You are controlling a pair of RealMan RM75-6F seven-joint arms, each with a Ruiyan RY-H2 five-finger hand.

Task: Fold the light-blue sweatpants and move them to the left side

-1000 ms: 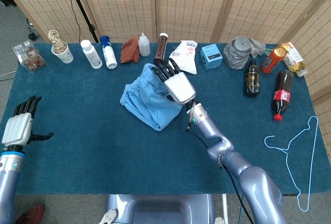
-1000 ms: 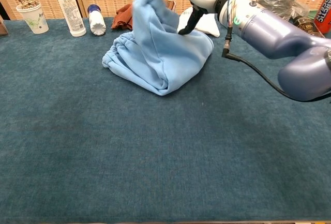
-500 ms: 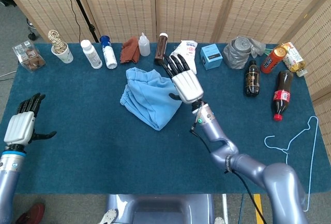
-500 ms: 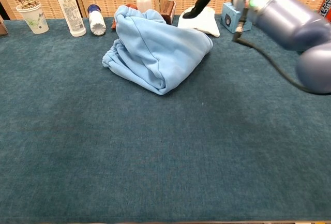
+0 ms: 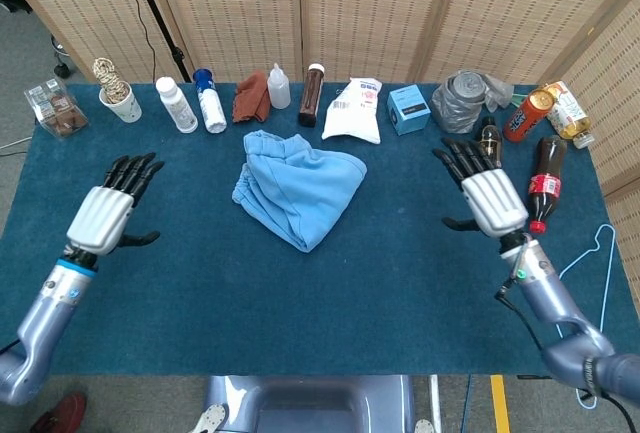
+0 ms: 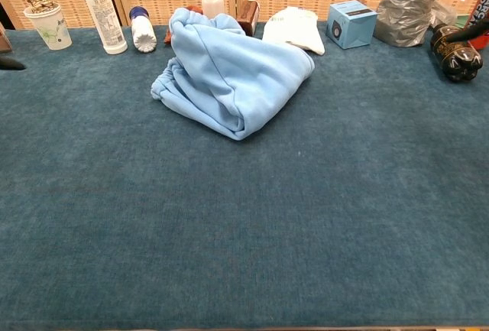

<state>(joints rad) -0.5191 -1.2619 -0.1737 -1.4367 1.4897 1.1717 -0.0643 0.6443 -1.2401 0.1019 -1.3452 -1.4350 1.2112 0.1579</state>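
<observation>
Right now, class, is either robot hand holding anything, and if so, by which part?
Nothing is held. The left hand and right hand hover open, apart from the light-blue sweatpants lying bunched on the table.

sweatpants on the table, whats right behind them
Behind the light-blue sweatpants, the chest view shows a squeeze bottle, a brown bottle and a bit of reddish cloth. The bottles' bases are hidden.

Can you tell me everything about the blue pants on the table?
The sweatpants are light blue and look soft, like fleece. They lie bunched in a loose, wrinkled heap, roughly folded, not flat, with a gathered band showing at the heap's left edge. They sit on the dark blue table, near the middle, just in front of the row of bottles. Nothing holds them: the left hand and right hand are both open, well away on either side.
</observation>
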